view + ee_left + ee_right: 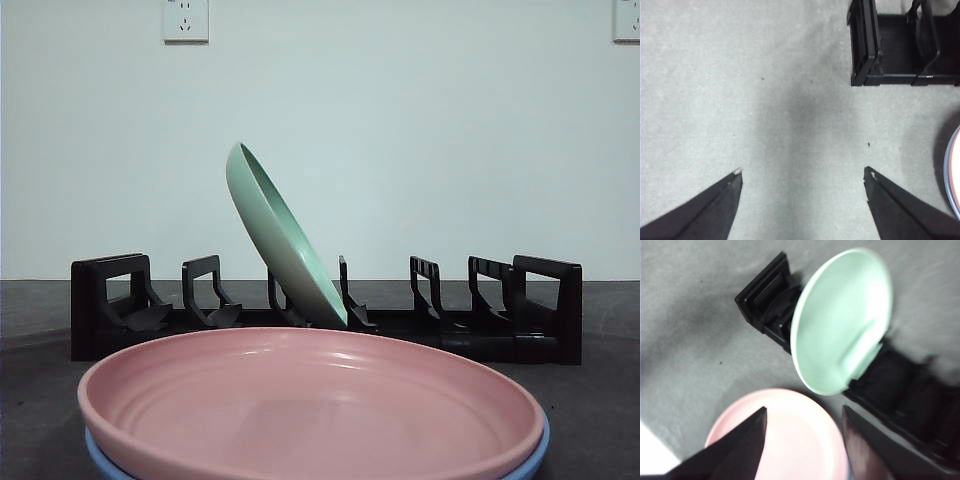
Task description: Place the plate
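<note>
Pink plate point(790, 435) beneath open right fingers point(752, 432)

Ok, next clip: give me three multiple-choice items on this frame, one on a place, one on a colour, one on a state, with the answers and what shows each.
1. Where is the green plate?
A. flat on the table
B. leaning in the rack
C. in a gripper

2. What colour is the plate under the pink plate?
A. blue
B. white
C. black

3. How is the right gripper?
A. shut on the pink plate
B. shut on the rack
C. open, holding nothing

Answers: 1 B, the front view shows it tilted in a slot of the rack. 2 A, a blue plate rim shows beneath the pink one. 3 C, the right wrist view shows its jaws spread apart above the pink plate.
</note>
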### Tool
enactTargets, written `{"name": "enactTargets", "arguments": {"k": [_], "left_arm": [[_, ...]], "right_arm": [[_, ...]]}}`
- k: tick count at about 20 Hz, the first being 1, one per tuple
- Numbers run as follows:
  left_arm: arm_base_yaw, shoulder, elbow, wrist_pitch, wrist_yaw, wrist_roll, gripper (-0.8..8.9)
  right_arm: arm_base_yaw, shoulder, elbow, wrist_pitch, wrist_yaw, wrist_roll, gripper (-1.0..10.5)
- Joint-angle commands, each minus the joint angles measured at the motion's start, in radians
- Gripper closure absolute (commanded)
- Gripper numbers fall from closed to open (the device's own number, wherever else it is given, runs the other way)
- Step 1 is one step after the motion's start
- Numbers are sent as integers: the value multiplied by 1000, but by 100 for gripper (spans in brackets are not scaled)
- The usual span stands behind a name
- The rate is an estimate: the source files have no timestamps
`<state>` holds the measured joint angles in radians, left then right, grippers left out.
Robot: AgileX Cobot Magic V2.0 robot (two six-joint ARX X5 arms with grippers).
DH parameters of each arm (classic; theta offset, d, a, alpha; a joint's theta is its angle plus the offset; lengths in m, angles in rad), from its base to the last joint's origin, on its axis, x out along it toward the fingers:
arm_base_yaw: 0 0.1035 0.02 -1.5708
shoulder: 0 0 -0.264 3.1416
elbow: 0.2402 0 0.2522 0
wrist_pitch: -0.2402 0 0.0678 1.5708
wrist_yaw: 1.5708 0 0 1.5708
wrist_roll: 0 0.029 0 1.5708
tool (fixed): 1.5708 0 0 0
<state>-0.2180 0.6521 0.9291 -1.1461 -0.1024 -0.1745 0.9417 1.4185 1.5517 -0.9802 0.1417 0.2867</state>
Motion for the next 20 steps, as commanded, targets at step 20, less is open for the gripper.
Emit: {"name": "enactTargets", "arguments": {"k": [20], "left_arm": [[1,7,16,18,-2,-29,430]], "right_arm": [[-76,519,280,114,-148,-93,870]]}}
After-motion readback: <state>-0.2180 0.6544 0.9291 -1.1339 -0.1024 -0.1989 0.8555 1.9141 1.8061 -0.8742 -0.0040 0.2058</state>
